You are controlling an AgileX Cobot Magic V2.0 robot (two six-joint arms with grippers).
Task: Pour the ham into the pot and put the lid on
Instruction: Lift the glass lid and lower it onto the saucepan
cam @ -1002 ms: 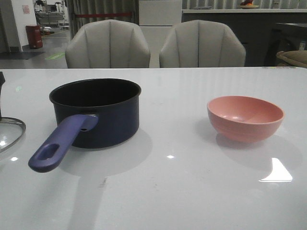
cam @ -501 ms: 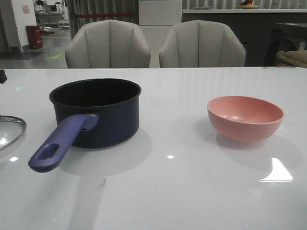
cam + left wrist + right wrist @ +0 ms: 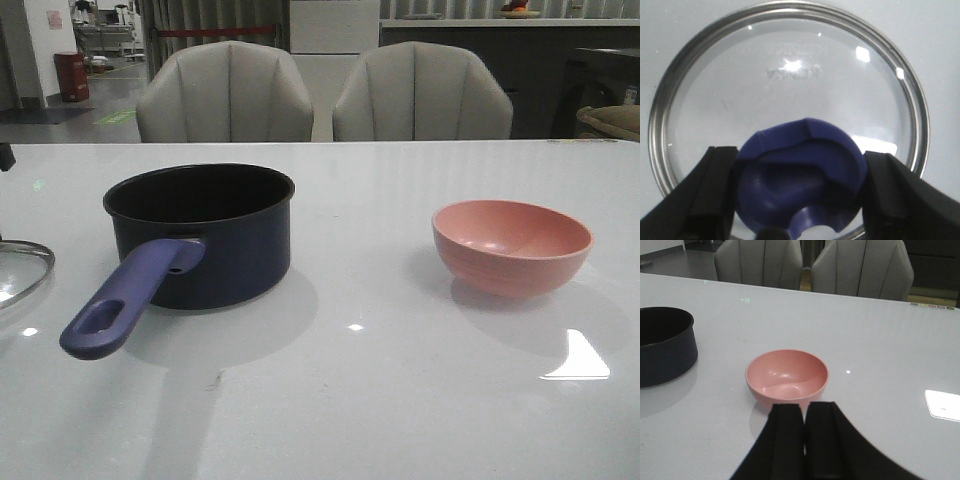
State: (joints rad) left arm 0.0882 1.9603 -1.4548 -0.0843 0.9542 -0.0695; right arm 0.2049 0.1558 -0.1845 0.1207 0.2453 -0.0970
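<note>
My left fingers (image 3: 800,200) are closed on the lid (image 3: 790,65) knob, right fingers (image 3: 805,440) together; a loose clamp risks the knob slipping, and the pink bowl (image 3: 787,376) looks empty of ham.

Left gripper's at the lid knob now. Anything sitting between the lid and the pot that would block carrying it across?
Nothing visible does. The lid lies left of the pot with only bare table between them, and the pot's mouth is uncovered.

There is 1 pot (image 3: 200,232), 1 glass lid (image 3: 790,65), 1 pink bowl (image 3: 511,246), 2 grey chairs (image 3: 225,92) behind the table (image 3: 380,380), and 2 grippers: left (image 3: 799,192), right (image 3: 804,445).
</note>
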